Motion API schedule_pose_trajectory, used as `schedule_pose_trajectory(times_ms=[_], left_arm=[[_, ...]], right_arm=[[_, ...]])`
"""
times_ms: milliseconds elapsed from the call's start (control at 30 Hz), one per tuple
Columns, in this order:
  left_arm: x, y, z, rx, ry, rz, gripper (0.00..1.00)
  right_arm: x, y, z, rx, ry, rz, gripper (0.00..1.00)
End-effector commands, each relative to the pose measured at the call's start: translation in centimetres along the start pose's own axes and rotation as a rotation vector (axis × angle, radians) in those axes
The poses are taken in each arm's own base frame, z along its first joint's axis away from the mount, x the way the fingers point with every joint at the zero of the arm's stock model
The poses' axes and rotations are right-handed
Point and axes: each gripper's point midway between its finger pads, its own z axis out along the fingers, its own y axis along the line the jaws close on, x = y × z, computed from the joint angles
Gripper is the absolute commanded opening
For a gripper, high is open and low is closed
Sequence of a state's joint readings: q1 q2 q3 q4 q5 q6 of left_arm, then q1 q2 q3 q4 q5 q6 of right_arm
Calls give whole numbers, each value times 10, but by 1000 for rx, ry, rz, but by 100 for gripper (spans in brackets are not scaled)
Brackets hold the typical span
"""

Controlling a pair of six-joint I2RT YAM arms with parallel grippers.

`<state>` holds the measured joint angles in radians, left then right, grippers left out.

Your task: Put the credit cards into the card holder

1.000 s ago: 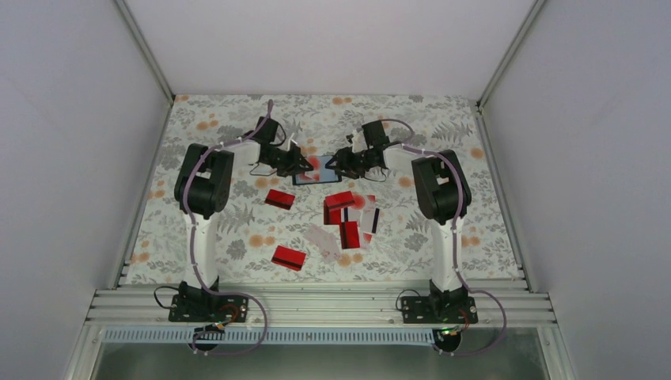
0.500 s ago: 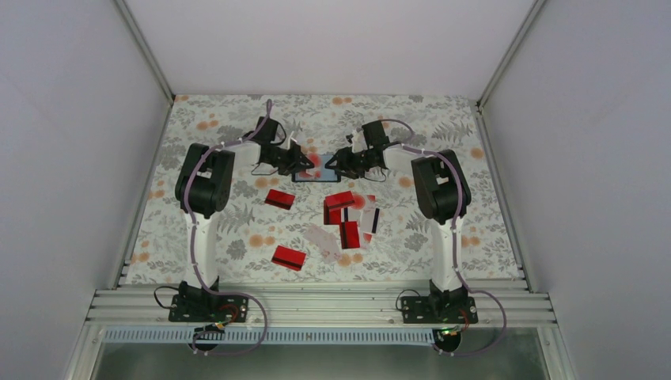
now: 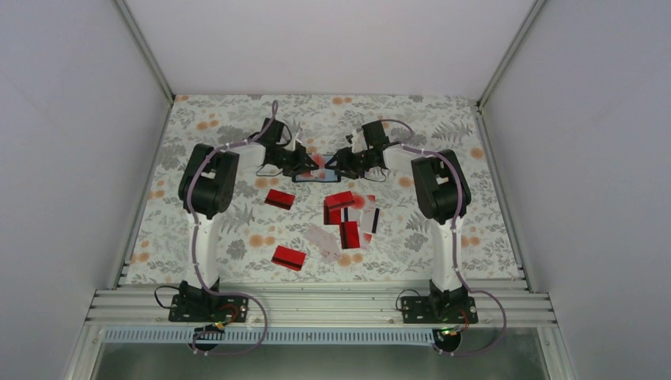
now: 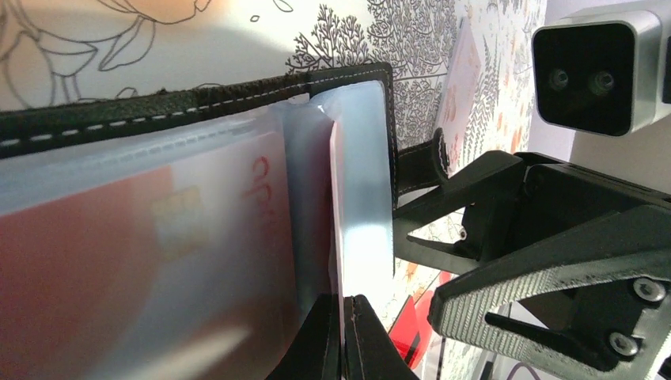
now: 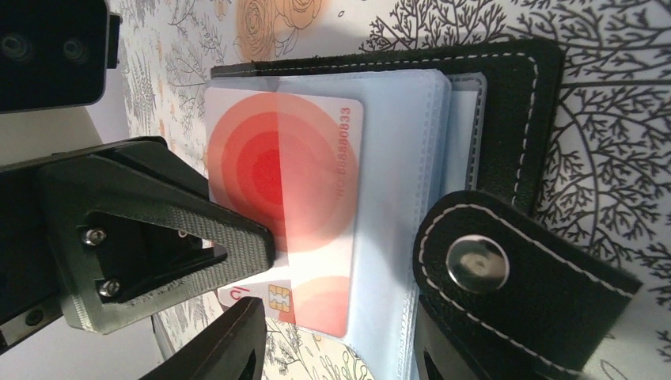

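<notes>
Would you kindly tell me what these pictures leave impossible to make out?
Top view: the holder is tiny, half hidden under the left end effector and right end effector.
Left wrist: the held card shows edge-on, its face hidden.
Right wrist: the bottom edge cuts off all but the right end effector's fingertips, which stand apart.

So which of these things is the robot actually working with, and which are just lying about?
Part of the job: open card holder; whitish red-circled card, pinched by the left gripper; loose cards.
Just there: flowered table cover; metal rail in front.
</notes>
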<state>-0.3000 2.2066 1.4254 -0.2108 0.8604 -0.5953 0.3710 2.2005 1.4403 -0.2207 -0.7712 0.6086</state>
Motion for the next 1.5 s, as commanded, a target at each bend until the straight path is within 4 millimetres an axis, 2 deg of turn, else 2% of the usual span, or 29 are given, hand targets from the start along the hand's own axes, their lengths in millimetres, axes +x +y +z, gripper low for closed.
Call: schedule_pose_trajectory(times_ms=[0, 33, 200, 400, 500, 567, 600, 633, 667, 800, 900, 1200, 1300, 1467], left_arm=[[5, -2, 16, 9, 32, 14, 3], [6, -3, 17, 7, 36, 18, 5], [6, 3, 15, -67, 40, 23, 30], [3, 4, 9, -154, 40, 30, 45], [1, 6, 3, -219, 42, 34, 62], [2, 4, 0, -232, 43, 41, 71], [2, 3, -2, -234, 46, 46, 79], [3, 1, -2, -238, 49, 53, 94], [4, 0, -2, -245, 52, 58, 99], [3, -1, -5, -295, 53, 88, 100], [-7, 1, -14, -379, 23, 119, 100], [-7, -1, -3, -376, 46, 133, 96], [-8, -2, 0, -363, 51, 131, 92], [-6, -8, 7, -352, 63, 133, 80]], right_arm=[[18, -26, 16, 51, 57, 49, 48], [18, -25, 16, 51, 58, 45, 48], [16, -24, 15, 54, 57, 36, 48], [11, -20, 13, 51, 51, 24, 48], [8, -18, 11, 51, 49, 19, 48], [7, -17, 10, 53, 46, 17, 48], [7, -16, 9, 51, 46, 15, 48], [6, -17, 9, 52, 45, 16, 48], [6, -16, 9, 51, 45, 15, 47], [3, -16, 8, 50, 42, 16, 48], [-2, -13, 6, 46, 34, 9, 47], [-4, -12, 8, 38, 38, 10, 46], [-4, -13, 9, 39, 41, 9, 46], [-3, -15, 9, 40, 43, 14, 46]])
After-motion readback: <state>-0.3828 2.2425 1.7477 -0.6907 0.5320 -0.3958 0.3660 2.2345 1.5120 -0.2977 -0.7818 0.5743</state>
